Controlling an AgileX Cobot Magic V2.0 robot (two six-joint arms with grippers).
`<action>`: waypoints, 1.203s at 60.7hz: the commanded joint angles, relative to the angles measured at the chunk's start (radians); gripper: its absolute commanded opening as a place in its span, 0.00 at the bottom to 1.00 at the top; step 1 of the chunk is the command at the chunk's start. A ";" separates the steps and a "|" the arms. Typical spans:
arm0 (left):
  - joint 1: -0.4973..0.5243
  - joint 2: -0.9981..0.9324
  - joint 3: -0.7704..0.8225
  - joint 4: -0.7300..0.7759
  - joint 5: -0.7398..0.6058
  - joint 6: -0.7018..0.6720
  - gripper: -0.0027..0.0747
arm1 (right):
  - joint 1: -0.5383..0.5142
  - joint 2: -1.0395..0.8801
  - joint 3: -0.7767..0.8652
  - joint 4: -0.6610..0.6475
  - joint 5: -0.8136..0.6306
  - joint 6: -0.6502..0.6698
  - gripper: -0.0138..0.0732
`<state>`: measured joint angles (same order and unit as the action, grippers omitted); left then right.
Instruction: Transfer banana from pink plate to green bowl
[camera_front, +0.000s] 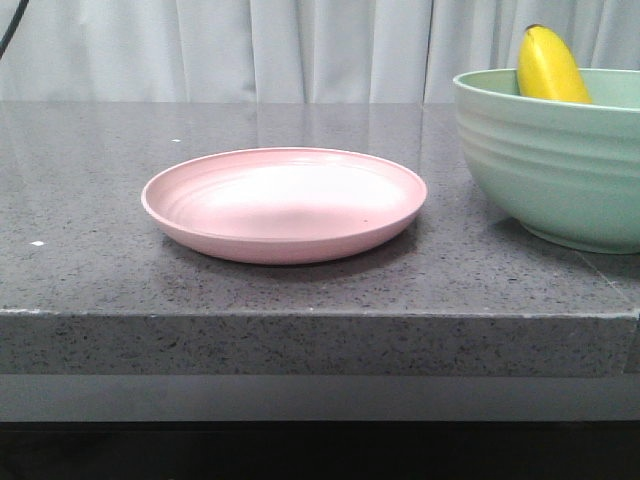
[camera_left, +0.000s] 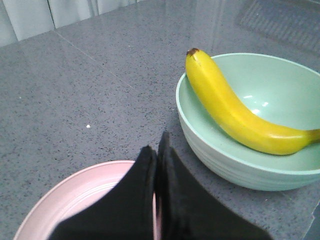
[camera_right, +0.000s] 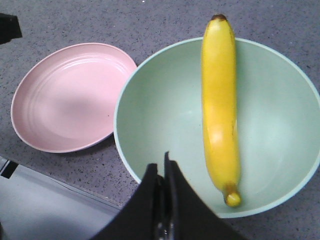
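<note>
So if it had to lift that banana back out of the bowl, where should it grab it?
Probably mid-length, coming from above. The banana leans in the bowl, one end down inside and the dark tip poking over the rim, so its thick middle is free on both sides. Fingers closing across its width there would likely balance it; the bowl's wall blocks a sideways approach.

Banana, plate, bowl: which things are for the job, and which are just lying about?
For the job: banana, now in the green bowl; pink plate, empty.
Just there: grey stone table, pale curtain behind it. Nothing else lies about.
</note>
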<state>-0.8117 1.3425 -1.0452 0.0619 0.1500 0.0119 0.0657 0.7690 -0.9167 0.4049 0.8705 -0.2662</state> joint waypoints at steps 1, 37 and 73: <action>0.008 -0.046 -0.026 0.087 -0.057 0.001 0.01 | -0.001 -0.005 -0.025 0.021 -0.060 -0.011 0.08; 0.398 -0.274 0.031 -0.041 0.066 -0.006 0.01 | -0.001 -0.005 -0.025 0.021 -0.060 -0.011 0.08; 0.807 -0.972 0.767 -0.259 -0.125 -0.006 0.01 | -0.001 -0.005 -0.025 0.021 -0.060 -0.011 0.08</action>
<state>-0.0226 0.4473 -0.3125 -0.1637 0.1352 0.0119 0.0657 0.7690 -0.9167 0.4049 0.8705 -0.2662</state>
